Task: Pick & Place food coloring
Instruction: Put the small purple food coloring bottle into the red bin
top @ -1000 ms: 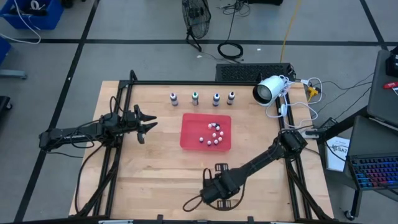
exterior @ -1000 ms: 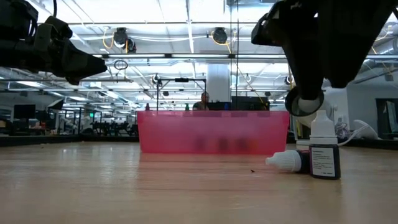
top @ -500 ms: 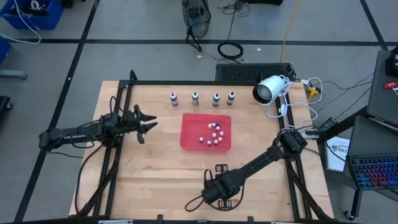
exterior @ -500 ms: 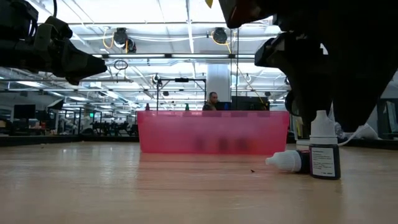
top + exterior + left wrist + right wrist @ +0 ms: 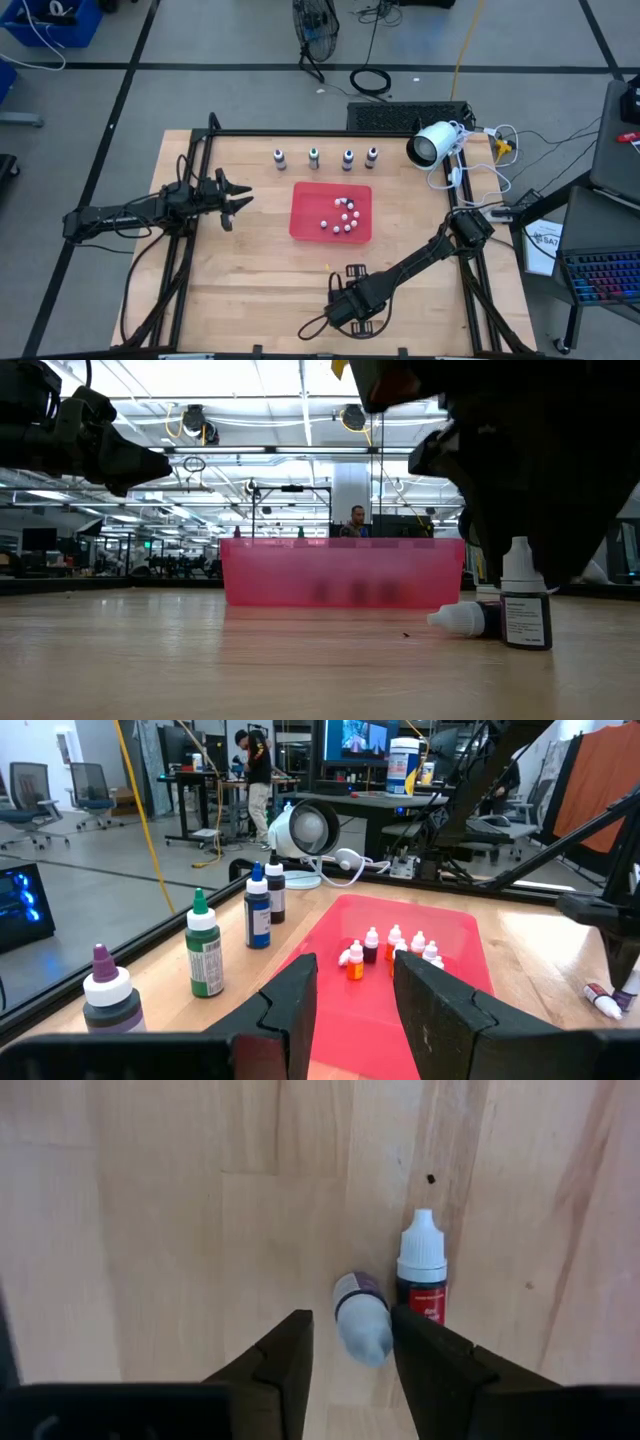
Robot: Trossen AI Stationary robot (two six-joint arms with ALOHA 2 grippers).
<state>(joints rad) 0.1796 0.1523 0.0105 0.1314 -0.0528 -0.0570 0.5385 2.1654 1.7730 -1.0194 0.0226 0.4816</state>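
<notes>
Four upright food coloring bottles stand on their bases in a row by the far edge (image 5: 313, 156), with purple (image 5: 105, 998), green (image 5: 203, 952) and blue (image 5: 258, 908) tops. My left gripper (image 5: 238, 196) hovers open left of the red tray (image 5: 300, 192). My right gripper (image 5: 349, 1326) is open near the table's near edge, pointing down over two small white-capped dropper bottles. One of these stands upright between the fingers without touching them. The other lies on its side just beside them.
The red tray (image 5: 340, 572) holds several small white-capped dropper bottles (image 5: 385, 945). A white camera-like object (image 5: 432, 144) with cables sits at the far right corner. Black frame rails run along both table sides. Bare wood lies between tray and near edge.
My right gripper has come down toward the two small bottles near the near edge; in the low view its dark bulk now fills more of the space above them. The left arm and the bottles have kept still.
</notes>
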